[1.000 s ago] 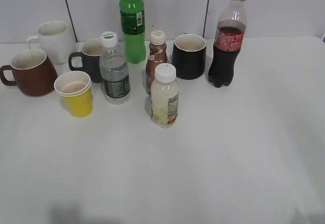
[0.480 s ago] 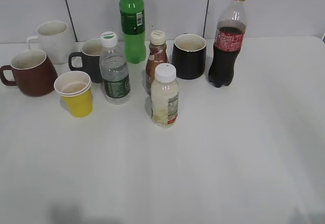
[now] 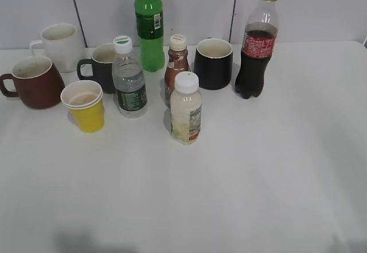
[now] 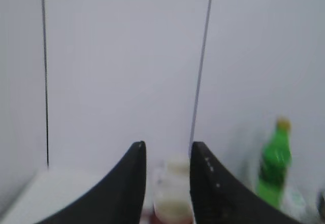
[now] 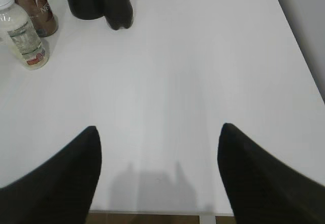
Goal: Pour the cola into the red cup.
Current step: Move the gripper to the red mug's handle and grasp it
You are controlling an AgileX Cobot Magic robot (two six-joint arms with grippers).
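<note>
The cola [image 3: 256, 46] stands upright at the back right of the table, cap on; its dark base shows at the top of the right wrist view [image 5: 118, 5]. The red cup [image 3: 34, 82] stands upright at the far left, empty, handle to the left. Neither gripper shows in the exterior view. My left gripper [image 4: 167, 150] is part open and empty, facing the back wall, with a blurred pale cup far off between its fingers. My right gripper [image 5: 158, 132] is wide open and empty over the table's near edge, far from the cola.
A white mug [image 3: 60, 45], yellow paper cup [image 3: 86, 105], dark mug [image 3: 102, 66], water bottle [image 3: 129, 81], green bottle [image 3: 149, 26], small brown bottle [image 3: 176, 63], pale drink bottle [image 3: 186, 111] and black mug [image 3: 214, 62] crowd the back left and middle.
</note>
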